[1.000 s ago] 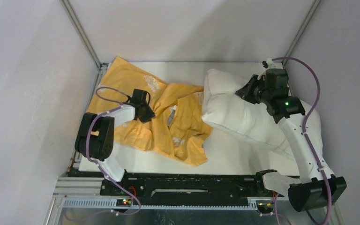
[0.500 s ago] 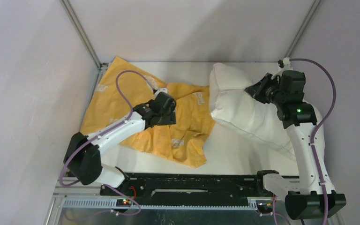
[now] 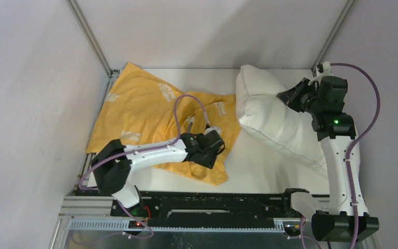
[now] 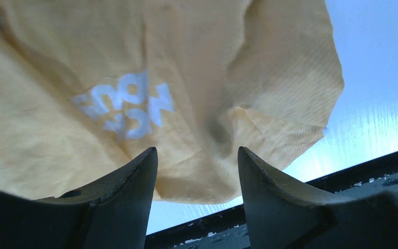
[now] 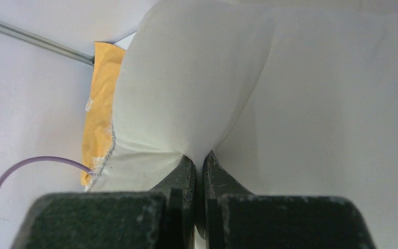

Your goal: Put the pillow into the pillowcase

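The orange-yellow pillowcase lies crumpled on the left half of the table, its white lettering face up. My left gripper hovers open just above the cloth's near right corner. In the left wrist view the pillowcase fills the space beyond the left gripper, with nothing pinched between the fingers. The plump white pillow lies on the right, its far end raised. My right gripper is shut on a pinch of the pillow's fabric. The right wrist view shows the pillow cloth squeezed in the right gripper.
Grey walls with metal corner posts close in the table on three sides. A black rail runs along the near edge between the arm bases. Purple cables loop over the left arm and the right arm.
My left gripper let go of the pillowcase's middle, opened, and swung right and nearer to the cloth's near right corner. The right gripper carried the pillow's raised end to the right.
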Action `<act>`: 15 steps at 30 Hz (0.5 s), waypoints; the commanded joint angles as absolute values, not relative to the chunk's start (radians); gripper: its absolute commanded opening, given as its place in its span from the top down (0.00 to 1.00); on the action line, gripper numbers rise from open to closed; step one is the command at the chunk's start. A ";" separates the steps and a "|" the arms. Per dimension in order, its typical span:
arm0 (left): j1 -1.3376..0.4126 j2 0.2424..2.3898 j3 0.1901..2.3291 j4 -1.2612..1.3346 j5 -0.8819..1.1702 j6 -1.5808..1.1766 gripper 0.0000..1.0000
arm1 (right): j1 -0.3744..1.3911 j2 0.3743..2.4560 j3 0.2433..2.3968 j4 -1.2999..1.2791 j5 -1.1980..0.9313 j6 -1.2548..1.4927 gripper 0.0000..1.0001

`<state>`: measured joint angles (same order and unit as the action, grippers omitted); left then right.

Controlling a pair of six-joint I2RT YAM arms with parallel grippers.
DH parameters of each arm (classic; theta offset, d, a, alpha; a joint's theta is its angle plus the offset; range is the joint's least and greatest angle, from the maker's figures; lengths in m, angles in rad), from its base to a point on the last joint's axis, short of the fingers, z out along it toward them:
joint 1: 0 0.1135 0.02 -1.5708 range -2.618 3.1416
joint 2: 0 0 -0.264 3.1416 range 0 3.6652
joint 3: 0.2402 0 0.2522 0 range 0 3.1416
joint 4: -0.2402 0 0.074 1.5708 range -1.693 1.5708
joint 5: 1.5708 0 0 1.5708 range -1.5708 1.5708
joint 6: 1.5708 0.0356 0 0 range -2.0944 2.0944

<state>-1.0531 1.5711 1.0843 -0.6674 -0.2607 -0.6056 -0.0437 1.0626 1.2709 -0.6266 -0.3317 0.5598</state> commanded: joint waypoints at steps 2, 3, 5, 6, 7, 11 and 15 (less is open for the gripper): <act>-1.111 1.644 1.164 -0.625 -0.192 -0.624 0.38 | -0.076 1.055 1.322 -0.574 -0.311 0.559 1.00; -1.118 1.661 1.167 -0.624 -0.191 -0.624 0.39 | -0.079 1.057 1.323 -0.575 -0.311 0.558 1.00; -1.129 1.683 1.166 -0.618 -0.180 -0.624 0.47 | -0.083 1.059 1.322 -0.575 -0.311 0.558 1.00; -1.134 1.692 1.167 -0.615 -0.170 -0.622 0.55 | -0.084 1.060 1.323 -0.575 -0.312 0.558 1.00; -1.140 1.697 1.170 -0.616 -0.162 -0.616 0.62 | -0.086 1.061 1.322 -0.575 -0.311 0.556 1.00; -1.186 1.686 1.220 -0.637 -0.130 -0.557 0.88 | -0.098 1.073 1.323 -0.572 -0.313 0.556 1.00; -1.224 1.640 1.240 -0.638 0.024 -0.490 1.00 | -0.114 1.085 1.323 -0.569 -0.324 0.556 1.00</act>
